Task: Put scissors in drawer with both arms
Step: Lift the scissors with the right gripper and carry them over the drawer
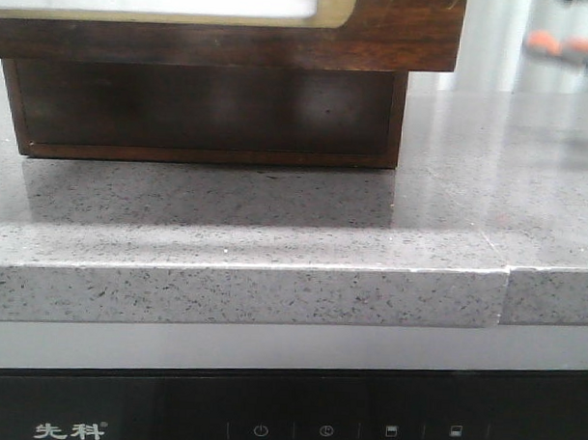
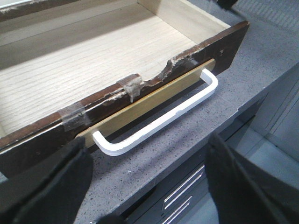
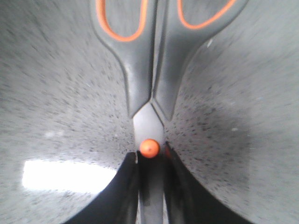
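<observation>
Fingers of the right gripper point(image 3: 150, 186) are clamped on the scissors point(image 3: 149, 88), pinching the blades just behind the orange pivot, handles pointing away over the speckled grey surface point(image 3: 56, 93). Whether the scissors are lifted or touching the surface, I can't tell. Over on the other arm, the left gripper point(image 2: 149, 186) has its fingers spread wide, holding nothing, hovering just off the white handle point(image 2: 159, 123). And look at that drawer point(image 2: 93, 56): pulled well out, pale wooden floor bare, chipped front edge patched with tape. So the opening looks done and the pickup looks secured. What's left, by my read: carry the scissors across, drop them in, and likely push it shut.
</observation>
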You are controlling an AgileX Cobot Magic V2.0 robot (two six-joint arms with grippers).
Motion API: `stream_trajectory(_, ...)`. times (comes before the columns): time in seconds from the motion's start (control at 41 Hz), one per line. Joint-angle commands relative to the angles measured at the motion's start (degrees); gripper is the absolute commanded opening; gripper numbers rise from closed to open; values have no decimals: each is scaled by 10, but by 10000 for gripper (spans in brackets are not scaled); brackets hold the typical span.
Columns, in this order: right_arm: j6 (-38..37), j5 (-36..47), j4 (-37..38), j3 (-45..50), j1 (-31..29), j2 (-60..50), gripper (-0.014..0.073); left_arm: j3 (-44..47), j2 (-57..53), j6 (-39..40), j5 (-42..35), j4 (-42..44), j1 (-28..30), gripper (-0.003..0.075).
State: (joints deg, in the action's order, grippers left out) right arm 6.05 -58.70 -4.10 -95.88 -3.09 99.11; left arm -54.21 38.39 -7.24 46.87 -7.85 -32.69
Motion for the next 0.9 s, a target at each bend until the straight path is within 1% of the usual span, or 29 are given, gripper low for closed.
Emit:
stream_trajectory(0.0, 9, 32, -5, -17, -2, -73, 36, -18, 0, 5, -46, -5, -4, 491)
stream_trajectory(0.22, 53, 39, -10, -17, 15, -169, 36, -18, 0, 5, -46, -5, -4, 491)
stream_trajectory(0.39, 96, 50, -44, -17, 45, -225, 36, -18, 0, 5, -46, -5, -4, 491)
stream_trajectory(0.488, 145, 53, -78, -17, 66, -245, 36, -18, 0, 5, -46, -5, -4, 491)
stream_trajectory(0.61, 217, 52, -138, -18, 100, -256, 36, -18, 0, 5, -46, -5, -4, 491)
stream_trajectory(0.732, 297, 52, -195, -20, 147, -254, 36, -18, 0, 5, -46, -5, -4, 491)
stream_trajectory(0.805, 342, 52, -213, -21, 181, -249, 36, -18, 0, 5, -46, -5, -4, 491)
stream_trajectory(0.878, 365, 53, -216, -27, 212, -238, 36, -18, 0, 5, -46, -5, -4, 491)
